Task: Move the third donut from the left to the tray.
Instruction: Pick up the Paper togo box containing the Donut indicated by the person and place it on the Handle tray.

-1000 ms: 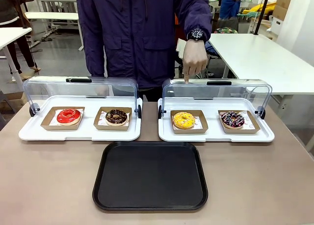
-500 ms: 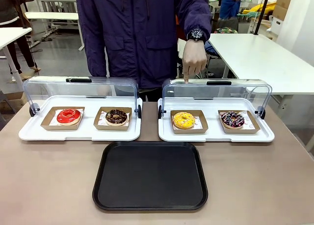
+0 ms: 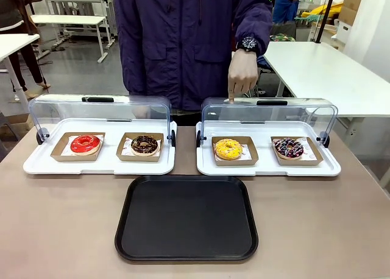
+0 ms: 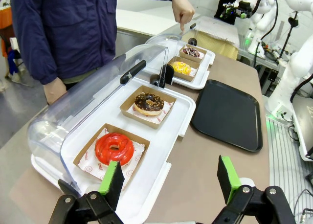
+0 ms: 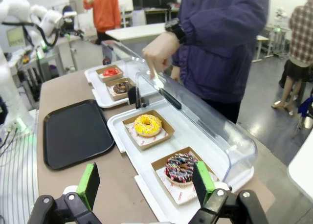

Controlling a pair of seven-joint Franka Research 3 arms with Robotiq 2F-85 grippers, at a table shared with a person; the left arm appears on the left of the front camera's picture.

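Yellow donut [image 3: 228, 148] lies flat, hole up, in its square cardboard holder [image 3: 218, 162]. It's a ring, so no long axis and no real heading. The holder's edges run square with the right display tray [image 3: 268, 169] it sits in. The donut takes the left slot there, and a chocolate donut [image 3: 288, 147] with sprinkles takes the right one. The clear lid [image 3: 268, 111] is swung up and back. A person's hand [image 3: 242, 75] has its index finger pointing down, tip on the lid's top edge right behind the yellow donut.

Black tray [image 3: 186, 218] is flat on the tabletop [image 3: 61, 230], near side of both display trays. It's centred between them, close to their front rims, not touching, with nothing on it. Its edges sit square to the display trays. Can't call its long axis for sure.

Left tool [image 4: 169, 177]: fingers spread wide, nothing between them, touching nothing. It's up above the near corner of the left display tray [image 4: 161, 175], red donut [image 4: 114, 148] just ahead.

Right tool [image 5: 145, 181]: fingers spread wide, nothing held. It hangs out past the right-hand end of the right display tray, by the chocolate donut. The yellow donut is one slot further on, well apart from the fingers.
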